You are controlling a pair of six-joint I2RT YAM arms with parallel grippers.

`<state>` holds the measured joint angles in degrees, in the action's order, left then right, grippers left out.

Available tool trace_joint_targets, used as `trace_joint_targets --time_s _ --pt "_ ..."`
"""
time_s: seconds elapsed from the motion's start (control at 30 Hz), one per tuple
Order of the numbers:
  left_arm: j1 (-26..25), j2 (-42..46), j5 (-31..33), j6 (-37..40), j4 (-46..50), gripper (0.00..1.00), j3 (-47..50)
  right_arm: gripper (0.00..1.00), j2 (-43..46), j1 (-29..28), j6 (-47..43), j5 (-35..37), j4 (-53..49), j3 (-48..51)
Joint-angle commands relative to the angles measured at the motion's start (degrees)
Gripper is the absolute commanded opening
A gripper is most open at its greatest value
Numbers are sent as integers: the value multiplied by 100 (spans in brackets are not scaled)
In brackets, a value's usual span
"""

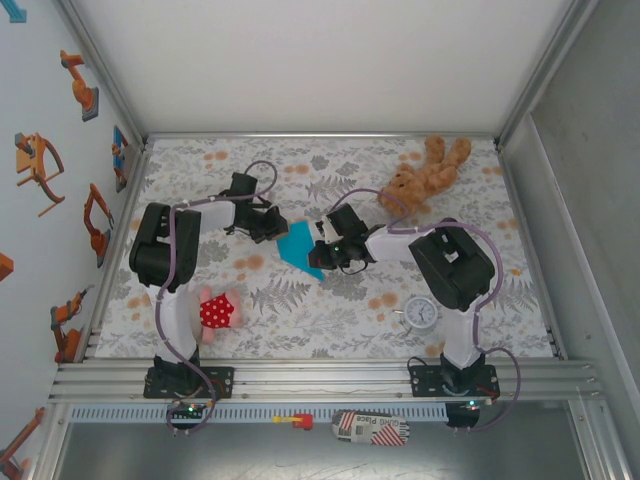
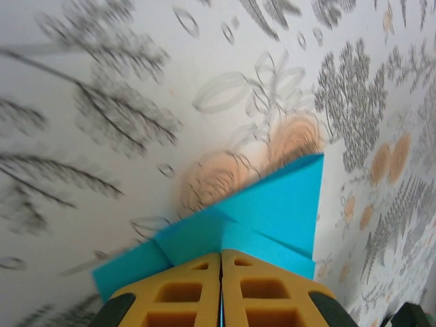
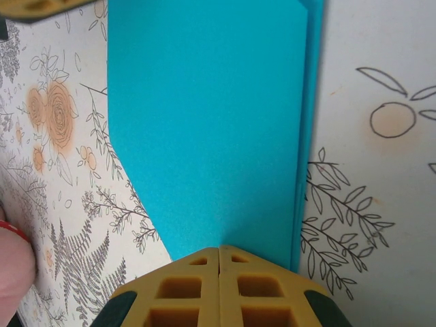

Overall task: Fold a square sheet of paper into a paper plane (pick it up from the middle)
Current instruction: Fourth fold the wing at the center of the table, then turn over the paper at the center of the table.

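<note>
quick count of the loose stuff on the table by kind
paper: 1
soft toys: 2 (bear, spotted toy)
clock: 1
total: 4

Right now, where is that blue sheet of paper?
In the top view the folded turquoise paper is mid-table, pinched between the left gripper and the right gripper, with the brown teddy bear beyond it to the right.
</note>
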<state>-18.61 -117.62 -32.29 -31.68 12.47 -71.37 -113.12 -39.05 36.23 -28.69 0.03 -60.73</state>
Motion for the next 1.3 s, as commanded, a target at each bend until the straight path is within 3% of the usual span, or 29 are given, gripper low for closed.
trace_joint_targets --time_s 0.0,0.3,0.5,0.57,0.8,1.03,1.27 --pt "420 -340 818 58 263 9 -232 0 -656 -68 77 490 -1475 554" --pt "779 -667 953 144 711 10 -897 0 -375 -69 328 390 -1137 521" --pt "780 -72 789 -42 718 14 -892 0 273 -77 878 154 -200 145" --pt "780 311 782 -193 636 17 -690 4 536 -77 1084 184 182 10" --pt "780 1967 713 -777 231 31 674 28 1278 -57 1118 1068 862 231" --pt "762 3344 373 -955 175 52 1797 35 1077 54 1124 1261 968 407" --pt "732 3687 -48 -981 -155 70 2260 38 591 172 1080 1129 986 188"
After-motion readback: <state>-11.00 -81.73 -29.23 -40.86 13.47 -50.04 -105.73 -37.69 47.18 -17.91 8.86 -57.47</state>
